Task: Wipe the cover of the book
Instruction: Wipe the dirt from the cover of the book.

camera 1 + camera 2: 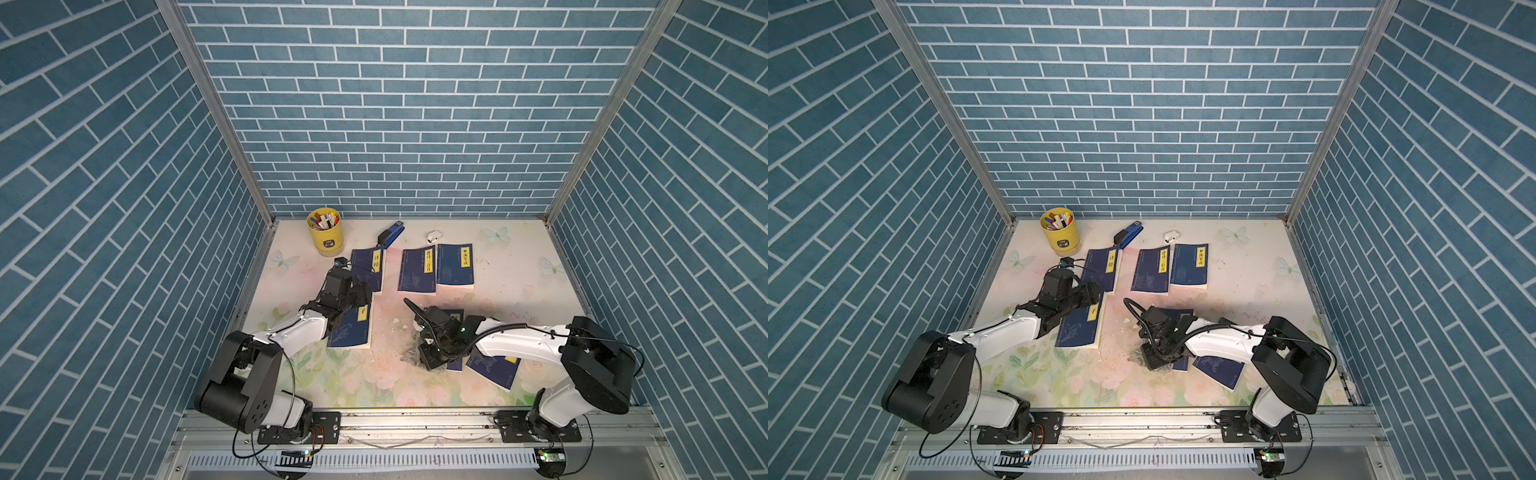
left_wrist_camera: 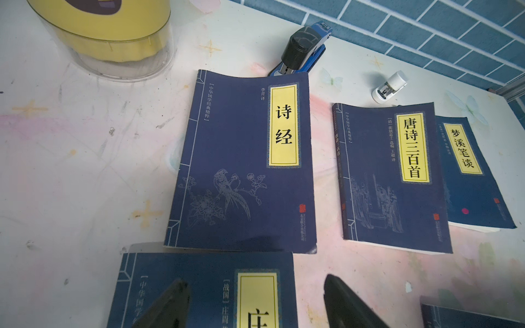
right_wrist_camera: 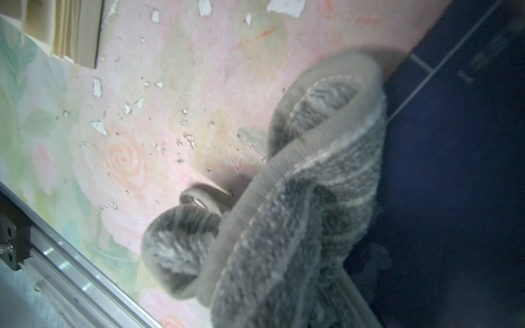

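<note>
Leftmost, the left gripper (image 2: 254, 279) gapes wide and holds nothing, poised over a blue volume (image 1: 349, 334). Further right, the right gripper (image 1: 432, 358) is clamped tight on a grey cloth (image 3: 298, 227). The cloth is bunched on the floral table (image 1: 357, 386) and overlaps the edge of the book (image 3: 454, 170) beneath that arm.

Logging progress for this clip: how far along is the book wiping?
Done: the right claw is shut on the grey cloth. In hand: the cloth sits at the edge of the near book, partly on the table. The left claw hovers open over a second book. Left: at most the end of the wiping.
</note>
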You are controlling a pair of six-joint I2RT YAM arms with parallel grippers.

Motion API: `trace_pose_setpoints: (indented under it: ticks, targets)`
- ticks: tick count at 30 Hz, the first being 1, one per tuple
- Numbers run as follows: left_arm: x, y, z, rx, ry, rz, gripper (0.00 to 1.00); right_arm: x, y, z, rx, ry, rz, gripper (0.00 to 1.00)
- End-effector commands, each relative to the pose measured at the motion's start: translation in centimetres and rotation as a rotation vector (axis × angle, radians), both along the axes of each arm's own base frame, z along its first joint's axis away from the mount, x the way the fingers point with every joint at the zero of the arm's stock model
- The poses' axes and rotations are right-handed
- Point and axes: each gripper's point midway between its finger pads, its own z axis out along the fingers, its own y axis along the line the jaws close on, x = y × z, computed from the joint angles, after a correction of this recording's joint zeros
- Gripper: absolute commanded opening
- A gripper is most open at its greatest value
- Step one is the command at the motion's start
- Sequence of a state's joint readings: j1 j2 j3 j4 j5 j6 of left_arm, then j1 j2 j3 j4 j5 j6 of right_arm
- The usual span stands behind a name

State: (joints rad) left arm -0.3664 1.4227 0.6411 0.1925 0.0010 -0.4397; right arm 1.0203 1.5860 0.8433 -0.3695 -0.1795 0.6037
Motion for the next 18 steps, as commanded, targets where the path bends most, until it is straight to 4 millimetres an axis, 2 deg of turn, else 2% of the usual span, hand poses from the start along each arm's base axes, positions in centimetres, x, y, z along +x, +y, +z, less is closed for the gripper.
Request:
trace_pose_setpoints:
  ticks: [1, 5, 11, 15, 18]
  targets:
    - [0.3, -0.2, 0.2, 0.013, 0.0, -0.006, 0.79, 0.8, -4.7, -3.5, -0.19, 0.063, -0.061, 0.11]
    - [0.1, -0.1, 0.1, 0.013, -0.001, -0.003, 0.79, 4.5, -5.5, -4.2, -0.199, 0.038, -0.098, 0.11]
    - [0.1, -0.3, 0.2, -0.003, -0.005, -0.009, 0.79, 9.3, -4.2, -4.5, -0.214, -0.007, -0.056, 0.12]
    - [-0.1, -0.3, 0.4, -0.008, -0.009, -0.012, 0.79, 10.8, -3.9, -4.8, -0.21, -0.012, -0.07, 0.12]
    - [-0.3, -0.2, 0.6, -0.007, -0.015, -0.008, 0.8, 10.4, -4.2, -4.7, -0.205, -0.007, -0.079, 0.12]
